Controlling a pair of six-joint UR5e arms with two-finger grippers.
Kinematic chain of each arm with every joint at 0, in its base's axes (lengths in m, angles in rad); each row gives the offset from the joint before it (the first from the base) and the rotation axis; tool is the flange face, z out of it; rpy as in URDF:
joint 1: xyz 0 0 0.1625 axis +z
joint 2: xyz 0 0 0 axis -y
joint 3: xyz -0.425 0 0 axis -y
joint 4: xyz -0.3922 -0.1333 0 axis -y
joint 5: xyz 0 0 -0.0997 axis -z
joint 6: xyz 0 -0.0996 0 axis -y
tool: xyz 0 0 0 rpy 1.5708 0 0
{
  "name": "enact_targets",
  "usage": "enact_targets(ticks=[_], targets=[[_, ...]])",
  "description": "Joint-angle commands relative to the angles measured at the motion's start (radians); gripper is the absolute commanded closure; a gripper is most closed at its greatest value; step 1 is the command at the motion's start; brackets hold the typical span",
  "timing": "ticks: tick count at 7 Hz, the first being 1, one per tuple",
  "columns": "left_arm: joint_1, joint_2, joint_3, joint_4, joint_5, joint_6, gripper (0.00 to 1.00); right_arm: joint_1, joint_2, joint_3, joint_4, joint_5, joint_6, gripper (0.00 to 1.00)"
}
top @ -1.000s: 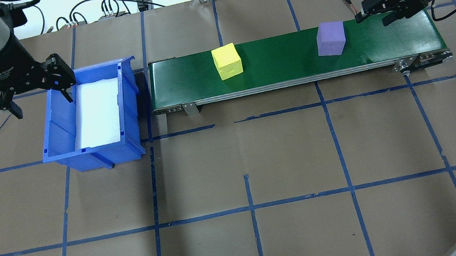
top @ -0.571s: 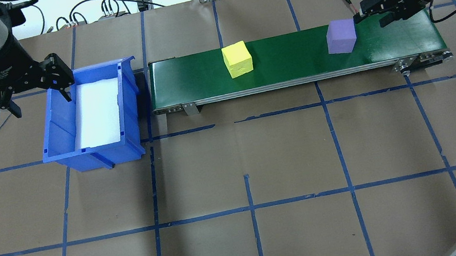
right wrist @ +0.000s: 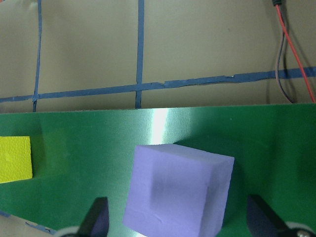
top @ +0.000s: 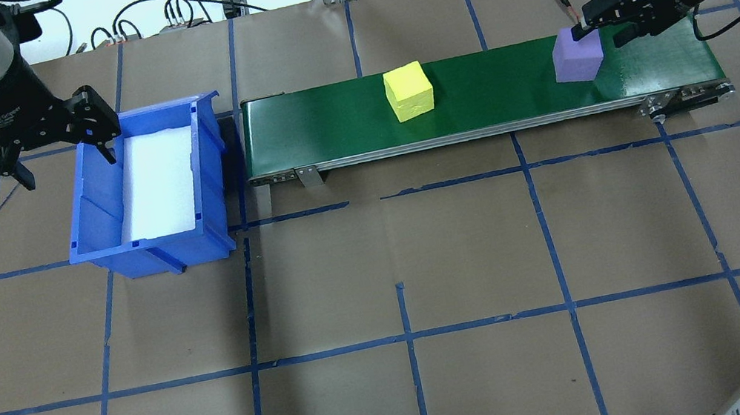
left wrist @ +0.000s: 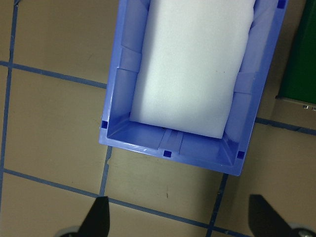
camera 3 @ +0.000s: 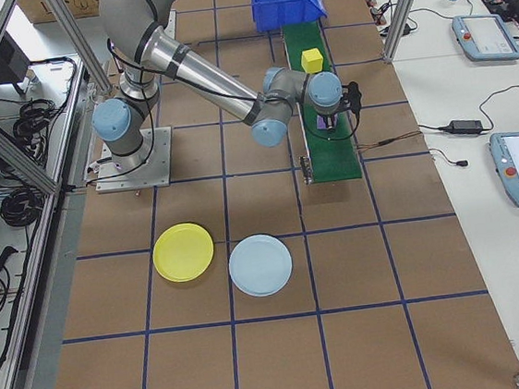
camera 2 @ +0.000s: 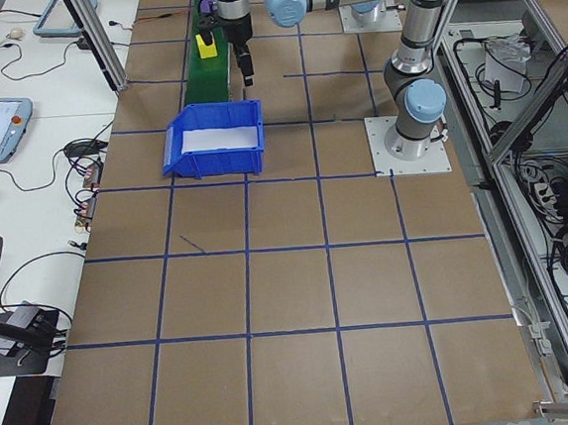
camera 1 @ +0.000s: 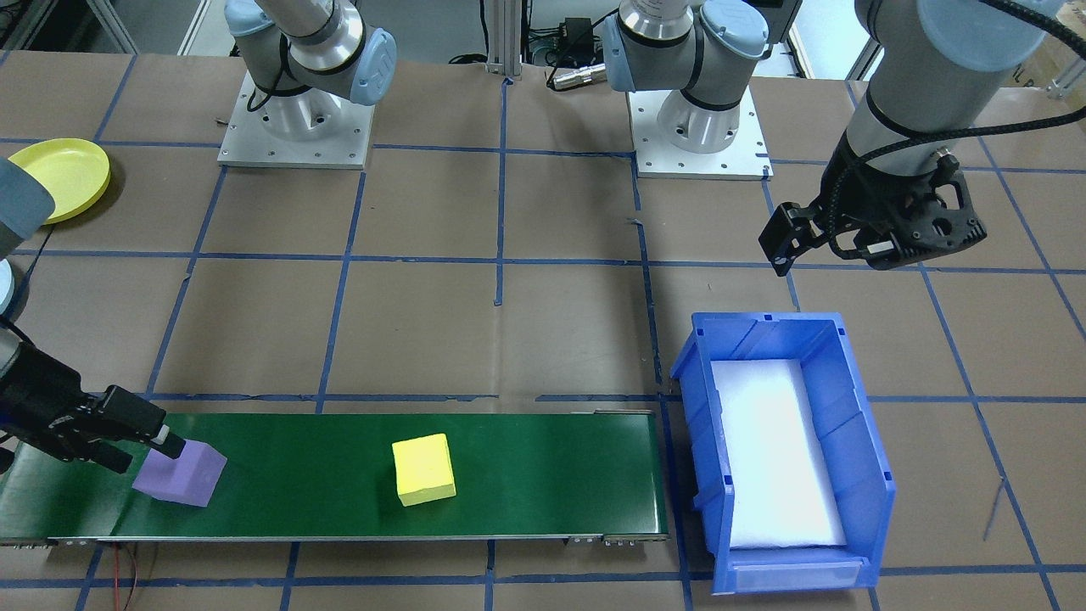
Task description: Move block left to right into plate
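A purple block (top: 578,55) sits near the right end of the green conveyor belt (top: 494,93). My right gripper (top: 597,28) is open and low over the belt. In the right wrist view the purple block (right wrist: 177,190) lies just below its fingers (right wrist: 98,219). A yellow block (top: 408,91) rests mid-belt. My left gripper (top: 60,150) hangs open and empty by the blue bin's (top: 142,193) far left edge. The yellow plate (camera 3: 183,252) lies on the table on my right side, away from the belt; the front view shows the plate (camera 1: 59,174) too.
The blue bin (left wrist: 173,143) with a white foam liner stands at the belt's left end. A light blue plate (camera 3: 260,264) lies beside the yellow one. Cables run along the table's far edge (top: 186,9). Brown paper with blue tape lines covers the table.
Both blocks have ridden rightward along the belt. The purple block has reached my right gripper and now sits just below its fingers. The left arm has stayed put.
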Motion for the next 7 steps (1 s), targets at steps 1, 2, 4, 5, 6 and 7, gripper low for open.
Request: enact_targets(ticks=[1, 2, 4, 5, 6, 7], targets=[[0.0, 0.001, -0.001, 0.001, 0.0, 0.0, 0.0, 0.0, 0.023, -0.009, -0.001, -0.003, 0.01, 0.0], [0.0, 0.001, -0.001, 0.001, 0.0, 0.0, 0.0, -0.002, 0.032, -0.012, -0.002, -0.027, 0.009, 0.0], [0.0, 0.001, -0.001, 0.001, 0.0, 0.0, 0.0, -0.002, 0.046, -0.013, -0.12, -0.159, 0.007, 0.23], [0.0, 0.001, -0.001, 0.001, -0.001, 0.0, 0.0, -0.002, 0.046, -0.013, -0.122, -0.217, -0.004, 0.53], [0.0, 0.001, -0.001, 0.001, 0.0, 0.0, 0.0, -0.002, 0.043, -0.015, -0.123, -0.24, -0.037, 0.59], [0.002, 0.001, -0.001, 0.001, -0.001, 0.0, 0.0, -0.002, 0.011, -0.016, -0.117, -0.311, -0.048, 0.58]])
